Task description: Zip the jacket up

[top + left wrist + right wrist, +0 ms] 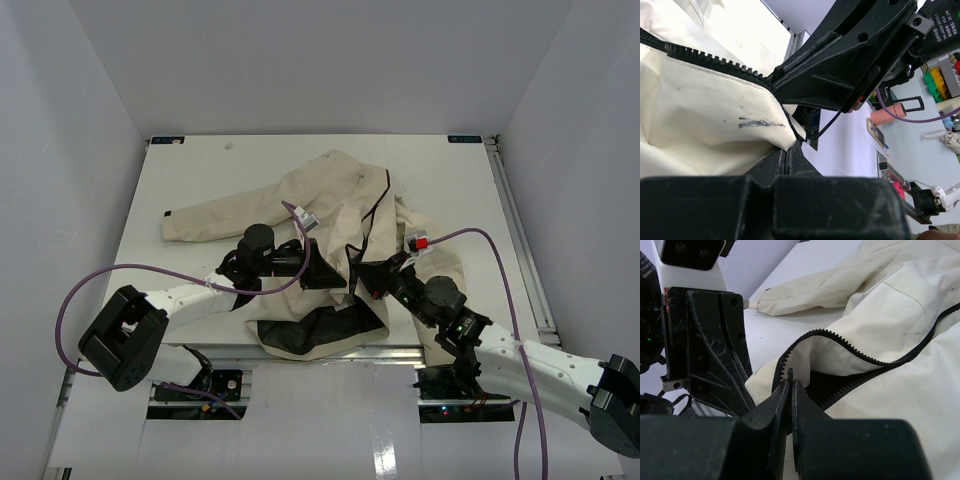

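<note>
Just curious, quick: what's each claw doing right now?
Left gripper: closed, pinching the jacket corner.
Right gripper: closed on the jacket's zipper edge.
</note>
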